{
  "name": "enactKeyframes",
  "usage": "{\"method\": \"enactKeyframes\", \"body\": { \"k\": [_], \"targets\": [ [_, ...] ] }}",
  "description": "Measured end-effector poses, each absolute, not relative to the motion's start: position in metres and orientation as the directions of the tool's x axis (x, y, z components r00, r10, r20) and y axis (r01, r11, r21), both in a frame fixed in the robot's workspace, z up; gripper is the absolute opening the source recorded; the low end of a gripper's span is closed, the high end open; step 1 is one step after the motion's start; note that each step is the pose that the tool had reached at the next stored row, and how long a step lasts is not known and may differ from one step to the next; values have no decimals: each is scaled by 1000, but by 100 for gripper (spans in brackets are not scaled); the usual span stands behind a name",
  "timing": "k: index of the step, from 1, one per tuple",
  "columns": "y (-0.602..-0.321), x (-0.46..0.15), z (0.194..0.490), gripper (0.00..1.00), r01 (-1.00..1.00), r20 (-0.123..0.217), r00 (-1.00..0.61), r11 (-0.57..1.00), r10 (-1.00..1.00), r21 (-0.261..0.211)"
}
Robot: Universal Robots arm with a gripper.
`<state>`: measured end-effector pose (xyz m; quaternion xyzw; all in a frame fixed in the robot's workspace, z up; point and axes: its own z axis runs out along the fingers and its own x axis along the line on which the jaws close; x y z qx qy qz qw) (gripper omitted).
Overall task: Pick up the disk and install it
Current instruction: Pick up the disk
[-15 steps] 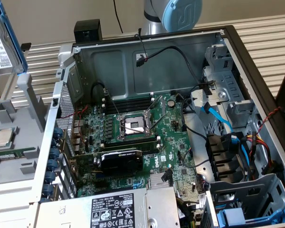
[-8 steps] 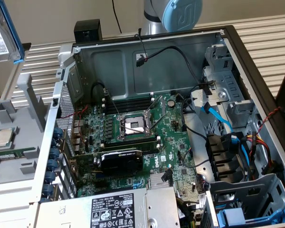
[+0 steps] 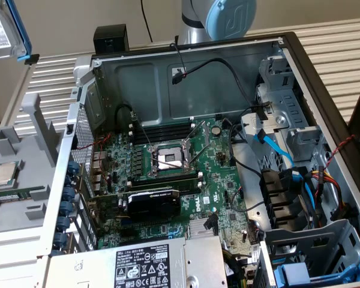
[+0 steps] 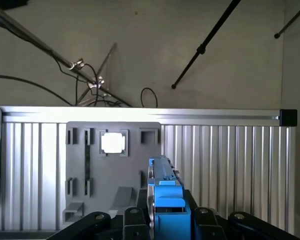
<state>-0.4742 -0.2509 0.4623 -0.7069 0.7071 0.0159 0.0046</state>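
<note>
One large container dominates your scene: the open grey metal computer case (image 3: 288, 48), lying on its side on the slatted aluminium table (image 3: 342, 54). Inside it you see the green motherboard (image 3: 222, 192) with its square metal-framed processor socket (image 3: 170, 159). A black graphics card (image 3: 153, 203) sits just nearer than the socket. The silver power supply box (image 3: 144, 267) with a black-and-white warning label lies at the near edge. At the exterior view's near right, a metal drive cage (image 3: 315, 240) holds a blue plastic carrier (image 3: 312, 275). Outside the case, on the exterior view's left, the grey plastic fixture tray (image 3: 15, 204) carries a small square silver processor chip (image 3: 5, 174).

Your gripper (image 4: 167, 220) is clamped on the disk (image 4: 162, 175), a grey metal hard drive with a white label in a blue plastic frame, with black fingers (image 4: 135, 220) on either side. The disk is in the exterior view's far left corner, well apart from the drive cage. Black cables (image 3: 222, 66) and blue cables (image 3: 276, 150) lie loose across the case interior. The exterior view's edge cuts the disk off, and the wrist view shows it edge-on, so only part of its label is visible to you.
</note>
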Motion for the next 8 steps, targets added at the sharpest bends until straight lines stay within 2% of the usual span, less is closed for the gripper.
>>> {"method": "enactKeyframes", "body": {
  "k": [8],
  "targets": [
    [-251,-457,479,37,-1000,-41,0,-1,-999,16]
  ]
}}
